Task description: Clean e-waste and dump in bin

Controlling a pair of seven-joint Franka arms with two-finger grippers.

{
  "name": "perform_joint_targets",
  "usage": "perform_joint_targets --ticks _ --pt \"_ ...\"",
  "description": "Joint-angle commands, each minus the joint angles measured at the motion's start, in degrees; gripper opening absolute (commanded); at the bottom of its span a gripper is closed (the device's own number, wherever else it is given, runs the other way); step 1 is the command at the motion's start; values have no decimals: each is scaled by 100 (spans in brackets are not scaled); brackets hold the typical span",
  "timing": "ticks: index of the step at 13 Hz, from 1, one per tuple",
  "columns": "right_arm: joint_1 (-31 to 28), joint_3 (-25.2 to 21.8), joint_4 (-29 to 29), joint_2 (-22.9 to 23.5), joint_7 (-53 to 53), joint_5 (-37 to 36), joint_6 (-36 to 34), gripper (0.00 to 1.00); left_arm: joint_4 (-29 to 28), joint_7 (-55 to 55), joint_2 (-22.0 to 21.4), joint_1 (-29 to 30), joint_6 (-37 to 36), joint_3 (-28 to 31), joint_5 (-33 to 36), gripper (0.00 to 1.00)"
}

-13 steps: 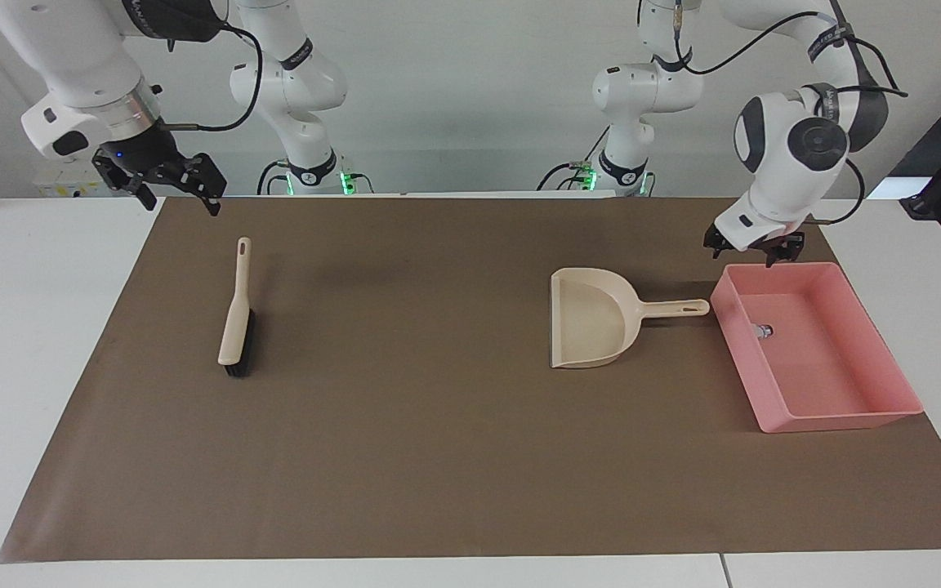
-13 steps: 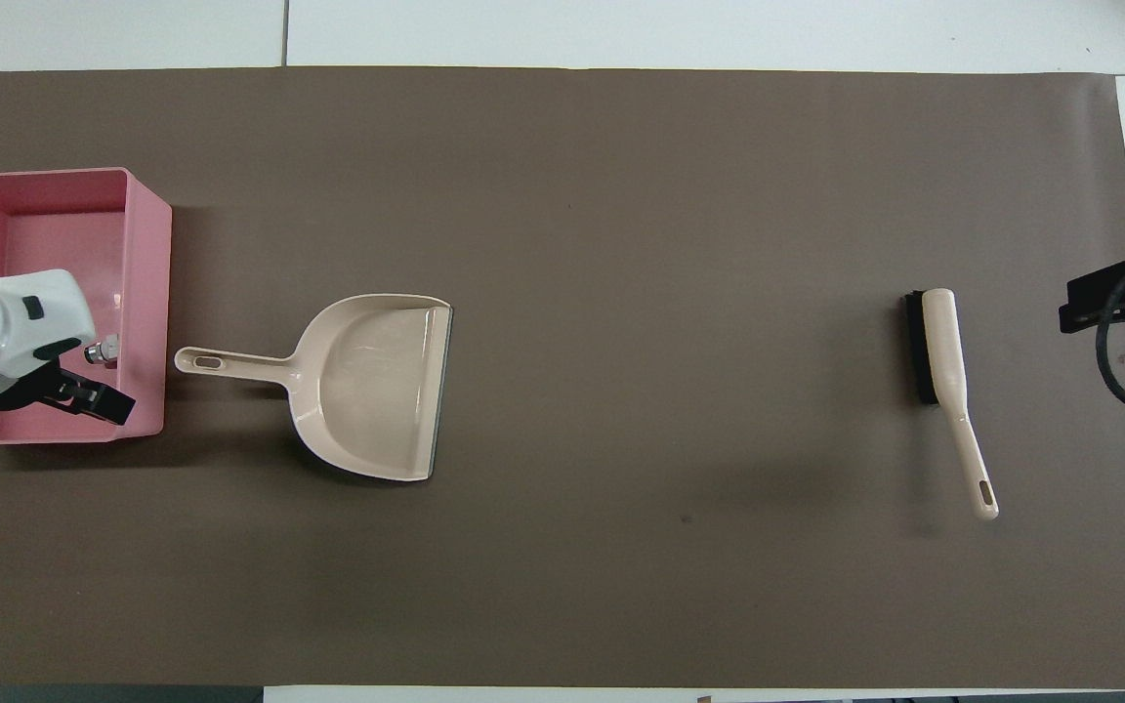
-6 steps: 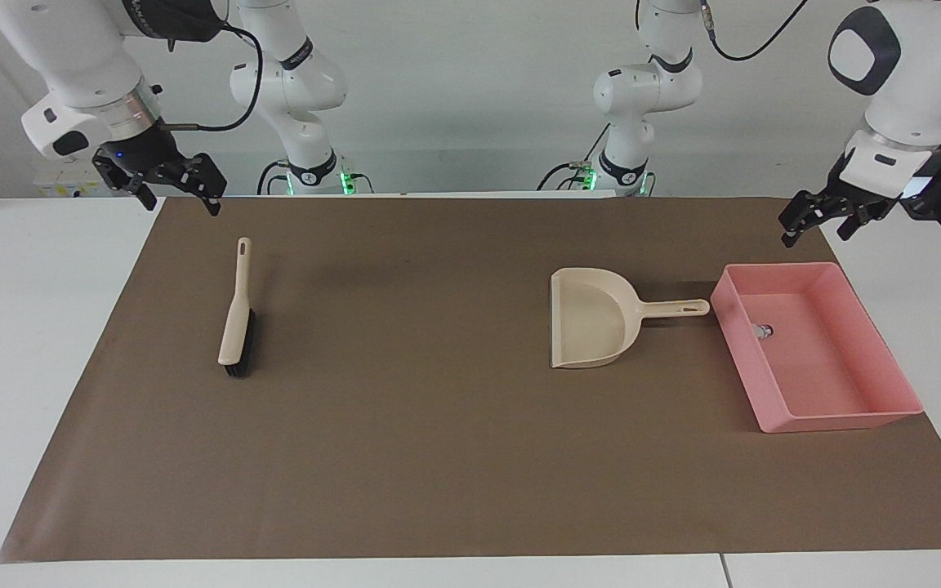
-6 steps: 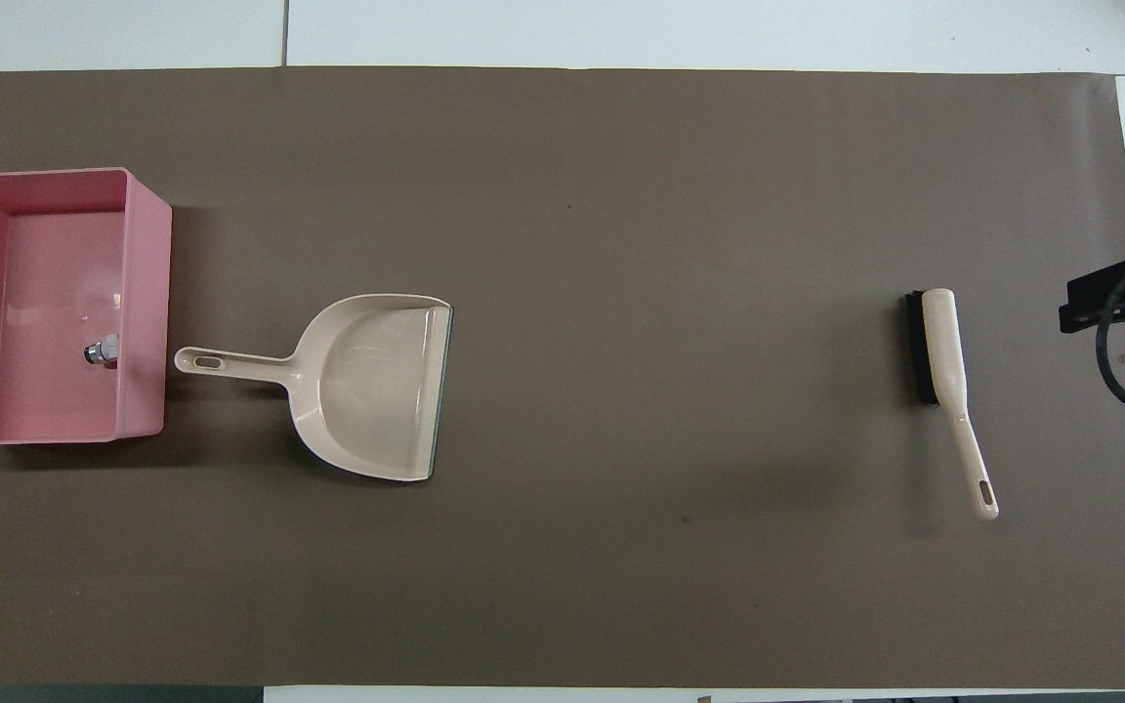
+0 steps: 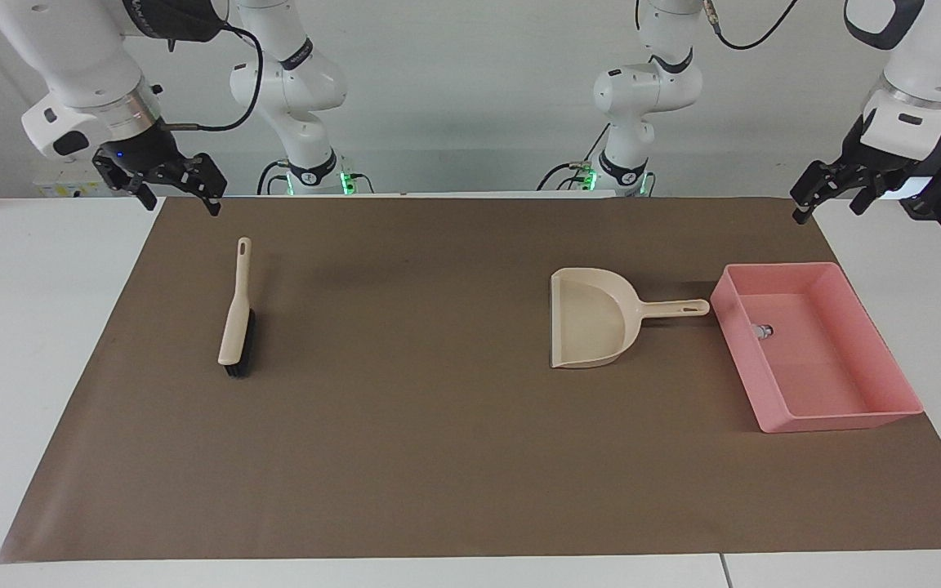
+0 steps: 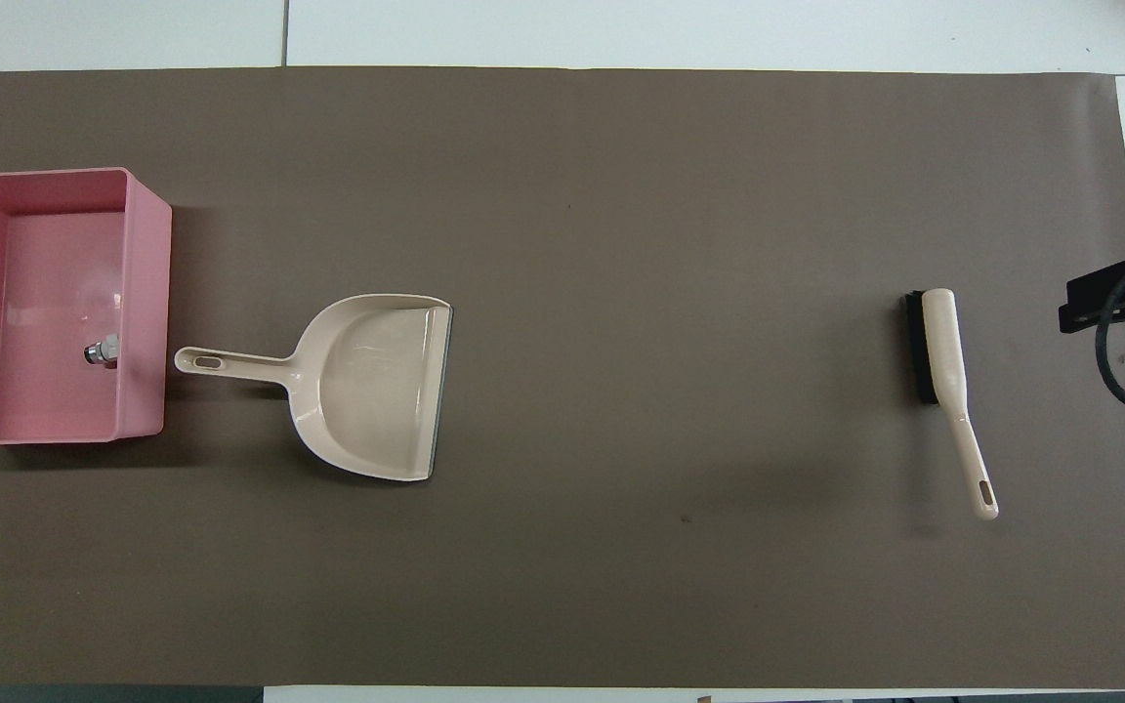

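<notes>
Even, bright light falls from above. Shadows are soft: a faint one lies on the brown mat [image 5: 470,457] beside the dustpan [image 6: 367,386], a darker one along the pink bin [image 6: 147,293]. The dustpan's inside shows mild glare. Both views are sharp throughout.

— Where is the left gripper [image 5: 828,194]?
— Up in the air, over the mat's [image 5: 438,425] corner by the pink bin [image 5: 887,412], fingers apart. A small piece [image 5: 762,331] lies in the bin.
— And the right gripper [image 5: 180,186]?
— Over the mat's edge, high up and to the side of the brush [image 5: 235,322] head. The dustpan [image 5: 593,327] sits beside the bin.
</notes>
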Motion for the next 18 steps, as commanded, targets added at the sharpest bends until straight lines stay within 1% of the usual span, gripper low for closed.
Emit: perform_joint_targets --ticks 1,4,6,18 --pt "14 16 66 9 -97 -114 -63 100 69 1 38 -63 -430 -2 -46 98" --pt "14 16 66 9 -106 -114 -63 100 -290 264 -137 -63 -177 -2 -55 98" --pt "14 16 66 9 -106 -114 -72 100 -292 274 -147 -63 -71 -11 -63 98" --pt "6 8 66 9 -80 -105 -63 100 -379 292 -173 -80 -71 -37 -63 98"
